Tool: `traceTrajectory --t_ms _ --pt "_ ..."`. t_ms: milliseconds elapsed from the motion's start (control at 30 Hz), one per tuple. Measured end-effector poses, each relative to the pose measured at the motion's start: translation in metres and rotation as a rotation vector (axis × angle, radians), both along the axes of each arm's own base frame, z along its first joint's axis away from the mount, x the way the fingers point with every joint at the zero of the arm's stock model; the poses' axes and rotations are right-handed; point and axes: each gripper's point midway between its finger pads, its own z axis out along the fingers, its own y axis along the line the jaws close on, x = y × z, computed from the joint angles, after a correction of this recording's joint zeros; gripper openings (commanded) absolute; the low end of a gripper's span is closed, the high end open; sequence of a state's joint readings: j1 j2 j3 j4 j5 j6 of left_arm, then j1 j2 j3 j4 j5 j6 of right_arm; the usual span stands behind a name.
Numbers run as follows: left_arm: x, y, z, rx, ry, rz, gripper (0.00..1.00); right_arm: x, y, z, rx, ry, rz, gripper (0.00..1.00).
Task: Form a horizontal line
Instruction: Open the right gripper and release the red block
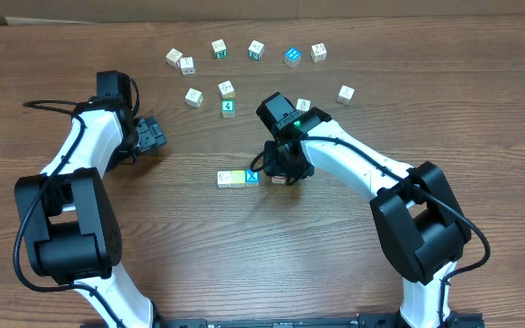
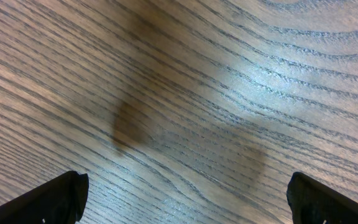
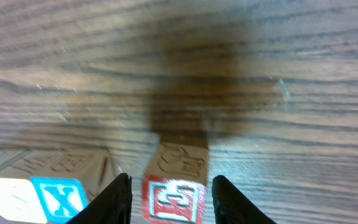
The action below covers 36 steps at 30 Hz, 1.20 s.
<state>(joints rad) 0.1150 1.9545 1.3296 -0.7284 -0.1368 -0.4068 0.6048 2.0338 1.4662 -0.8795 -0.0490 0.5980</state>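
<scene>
A row of four lettered wooden cubes [image 1: 238, 178] on the wooden table [image 1: 180, 251]; right fingers [image 3: 118, 200] parted astride its red-faced cube [image 3: 174, 199]; left fingers [image 2: 61, 199] wide apart; eleven loose cubes [image 1: 227, 89] scattered beyond.

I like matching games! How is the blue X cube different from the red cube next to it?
The blue X cube has a blue X on white, framed in blue; the red cube has a red face. The red cube sits between the fingers of the right gripper; the blue X cube stands outside them. Both are small lettered cubes on the table.
</scene>
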Motion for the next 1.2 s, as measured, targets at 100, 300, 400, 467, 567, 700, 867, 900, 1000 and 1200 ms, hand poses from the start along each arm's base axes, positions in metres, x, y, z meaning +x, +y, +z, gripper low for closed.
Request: traceTrajectory --t_ms 100,300,400,467,567,700,867,900,1000,1200 --pt "0.0 0.0 0.0 0.0 0.0 0.0 1.0 0.006 0.002 0.001 0.006 -0.027 -0.003 0.41" --pt "0.0 0.0 0.0 0.0 0.0 0.0 1.0 0.02 -0.005 0.002 -0.038 -0.093 -0.022 0.42" --pt "0.0 0.0 0.0 0.0 0.0 0.0 1.0 0.025 -0.007 0.003 -0.043 -0.115 -0.034 0.42" --pt "0.0 0.0 0.0 0.0 0.0 0.0 1.0 0.027 -0.007 0.004 -0.044 -0.123 -0.039 0.42" --pt "0.0 0.0 0.0 0.0 0.0 0.0 0.99 0.029 -0.01 0.004 -0.052 -0.127 -0.045 0.42" --pt "0.0 0.0 0.0 0.0 0.0 0.0 1.0 0.03 -0.015 0.004 -0.075 -0.134 -0.06 0.42" --pt "0.0 0.0 0.0 0.0 0.0 0.0 1.0 0.033 -0.023 0.003 -0.093 -0.136 -0.094 0.41" --pt "0.0 0.0 0.0 0.0 0.0 0.0 0.99 0.033 -0.026 0.003 -0.099 -0.133 -0.099 0.41" --pt "0.0 0.0 0.0 0.0 0.0 0.0 0.99 0.031 -0.034 0.002 -0.115 -0.116 -0.115 0.41" --pt "0.0 0.0 0.0 0.0 0.0 0.0 1.0 0.029 -0.041 0.001 -0.132 -0.1 -0.131 0.33"
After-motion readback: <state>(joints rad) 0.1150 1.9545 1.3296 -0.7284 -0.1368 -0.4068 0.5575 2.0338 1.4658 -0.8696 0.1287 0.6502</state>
